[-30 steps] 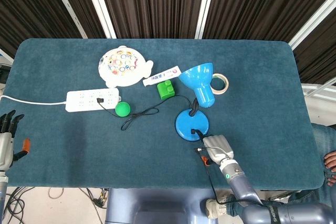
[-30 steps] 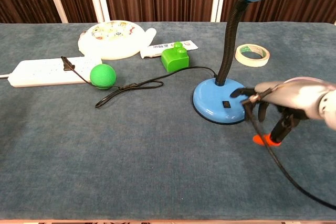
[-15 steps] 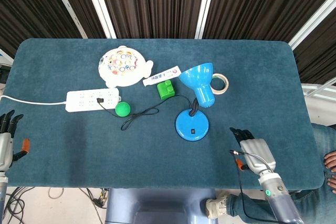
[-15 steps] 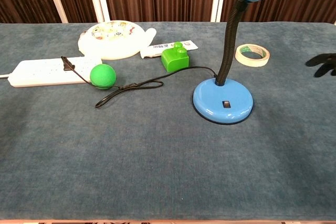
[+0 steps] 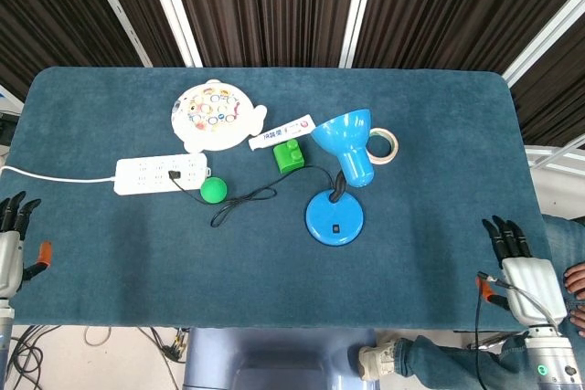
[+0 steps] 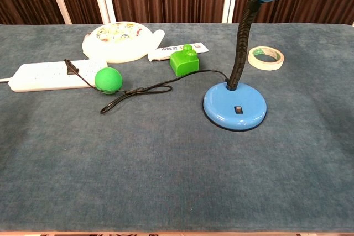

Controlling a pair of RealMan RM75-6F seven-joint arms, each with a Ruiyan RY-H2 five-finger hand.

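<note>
The blue desk lamp (image 5: 336, 216) stands upright on the bench (image 5: 439, 134), its cord running left of its base to the white power strip (image 5: 162, 172). Well right of the lamp, at the bench's near edge, the right hand (image 5: 521, 271) holds nothing, fingers (image 5: 503, 237) released and straight. Far left of the lamp, the left hand (image 5: 11, 244) is likewise empty, fingers extended.

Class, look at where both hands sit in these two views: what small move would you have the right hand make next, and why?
Probably keep the right hand parked at the table edge, fingers apart and empty. It is well clear of the blue desk lamp, whose cord runs to the power strip. The left hand likewise holds nothing at the opposite edge.
</note>
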